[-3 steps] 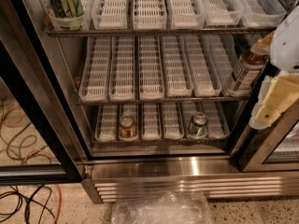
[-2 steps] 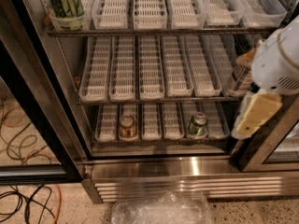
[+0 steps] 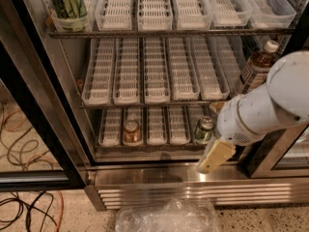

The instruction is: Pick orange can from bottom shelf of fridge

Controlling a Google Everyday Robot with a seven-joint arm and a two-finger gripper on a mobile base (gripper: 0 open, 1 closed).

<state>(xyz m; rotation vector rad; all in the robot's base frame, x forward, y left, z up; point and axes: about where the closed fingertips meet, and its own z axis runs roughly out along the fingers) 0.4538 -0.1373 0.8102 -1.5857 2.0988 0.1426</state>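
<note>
Camera view: your tool (image 3: 215,155), can't tell its closure; orange can (image 3: 131,131) well left of it, likely light, slick, dentable. Grip mid-body.

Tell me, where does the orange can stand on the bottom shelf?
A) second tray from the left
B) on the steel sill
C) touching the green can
A: the orange can stands in the second tray from the left, well apart from the green can, near which the end effector hangs.
</note>
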